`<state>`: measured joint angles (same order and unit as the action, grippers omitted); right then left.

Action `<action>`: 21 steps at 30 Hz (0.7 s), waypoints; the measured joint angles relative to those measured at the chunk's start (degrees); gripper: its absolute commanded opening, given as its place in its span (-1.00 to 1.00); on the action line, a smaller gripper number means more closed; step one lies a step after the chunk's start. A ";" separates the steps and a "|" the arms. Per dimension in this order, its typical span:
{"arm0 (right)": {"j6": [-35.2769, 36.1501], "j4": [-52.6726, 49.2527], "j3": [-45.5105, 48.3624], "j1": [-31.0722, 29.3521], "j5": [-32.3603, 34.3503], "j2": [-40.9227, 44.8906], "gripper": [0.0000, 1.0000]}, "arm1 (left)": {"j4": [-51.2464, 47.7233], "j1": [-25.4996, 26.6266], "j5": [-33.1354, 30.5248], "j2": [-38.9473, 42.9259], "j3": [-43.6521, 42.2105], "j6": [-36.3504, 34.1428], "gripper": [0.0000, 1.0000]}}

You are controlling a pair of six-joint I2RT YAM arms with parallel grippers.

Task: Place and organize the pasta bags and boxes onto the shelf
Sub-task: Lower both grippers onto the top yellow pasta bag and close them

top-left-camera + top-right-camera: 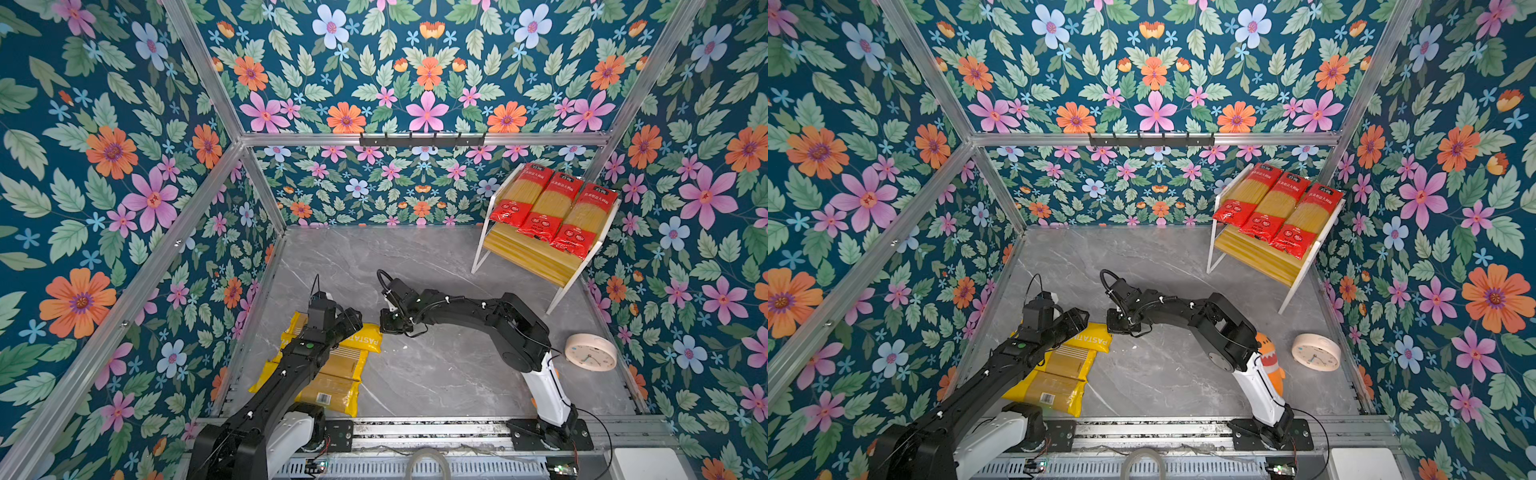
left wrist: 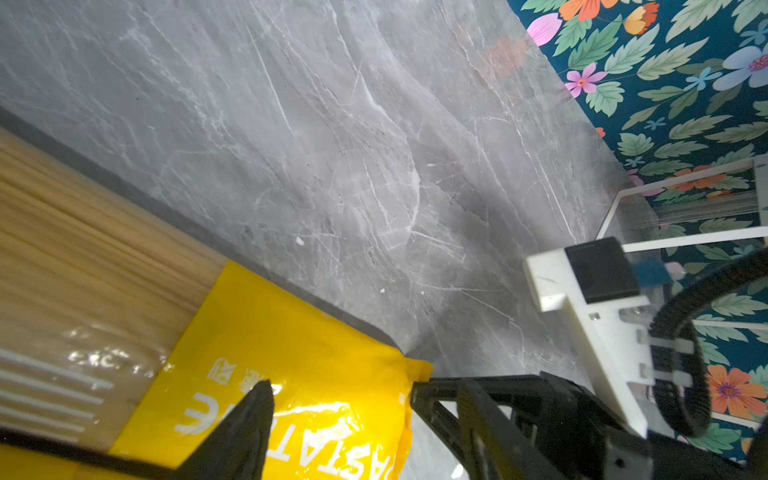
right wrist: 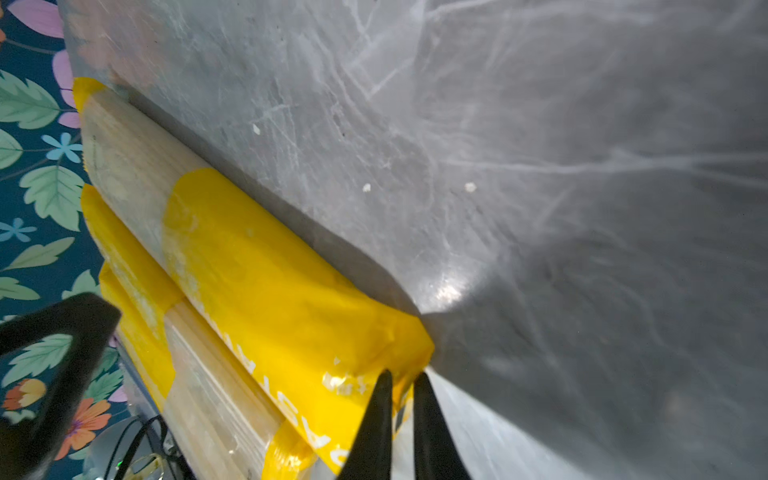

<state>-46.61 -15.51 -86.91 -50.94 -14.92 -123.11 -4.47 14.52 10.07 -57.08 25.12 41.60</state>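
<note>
Right end effector (image 3: 401, 380) is pinching shut on the end flap of the top yellow pasta pack (image 1: 368, 338), which is lying on the bench (image 1: 436, 374) at lower left. Left end effector (image 1: 351, 326) is hovering open over it, holding nothing. Shelf (image 1: 536, 259) is standing at upper right. Risk: with only a thin flap gripped, the long pack is likely heading for a sag, slip or tear on lifting.

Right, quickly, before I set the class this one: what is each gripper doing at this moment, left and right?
Left gripper: open, jaws apart at the end of the top yellow pack, not clamped.
Right gripper: closed, pinching that pack's end flap.
</note>
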 measured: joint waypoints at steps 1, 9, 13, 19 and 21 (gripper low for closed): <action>-0.79 1.57 1.90 0.59 0.15 1.11 -0.95 | 0.15 0.00 0.22 0.00 -0.22 0.02 0.41; -8.00 12.85 17.51 5.86 0.37 10.80 -1.00 | 3.37 0.02 3.19 1.14 -0.66 0.42 0.42; -10.23 15.02 25.55 8.37 1.77 17.66 -1.00 | 5.05 0.42 4.57 0.81 -0.66 0.44 0.42; -10.78 14.27 29.92 9.16 2.99 22.32 -0.91 | 7.21 1.42 5.27 -1.77 -1.22 0.46 0.42; -10.82 14.03 29.27 8.28 2.54 21.51 -0.69 | 7.43 1.75 5.25 -2.84 -1.31 0.46 0.41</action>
<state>-57.43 -1.48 -57.65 -42.65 -12.38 -101.60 2.96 16.27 15.31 -59.92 23.81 42.06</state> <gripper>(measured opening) 0.070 0.706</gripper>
